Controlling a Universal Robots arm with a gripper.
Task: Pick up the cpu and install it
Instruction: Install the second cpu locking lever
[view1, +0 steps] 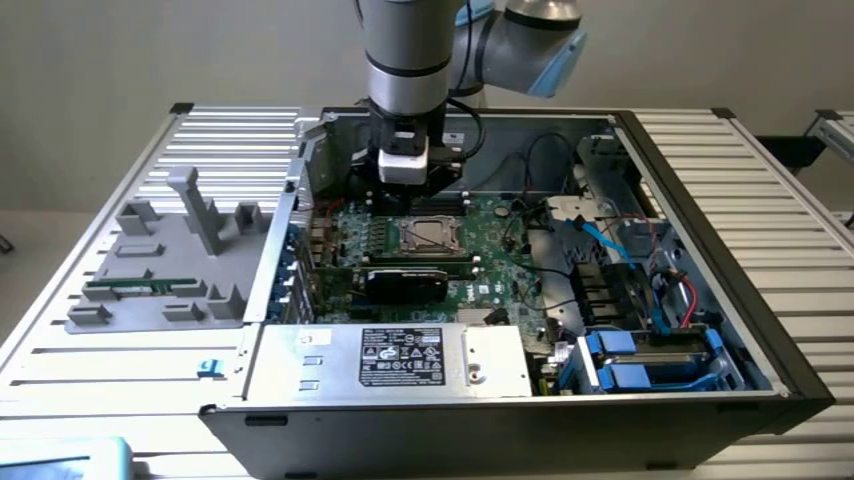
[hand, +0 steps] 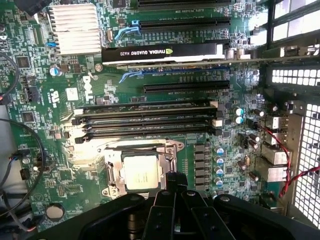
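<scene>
cpu (hand: 142, 172) seated in motherboard (hand: 75, 95) socket, mid-board beside memory slots (hand: 145, 120) | my hand (hand: 175, 196) closed, empty, just above socket | step: install looks placed | next, I judge: confirm flush seating.

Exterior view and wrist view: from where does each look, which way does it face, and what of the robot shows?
Exterior view: off the arm, above the open computer case, looking down into it; the arm and the gripper show over the motherboard.
Wrist view: on the wrist, facing straight down at the motherboard; the shut gripper shows.
Shared: the cpu in its socket, the graphics card.
</scene>
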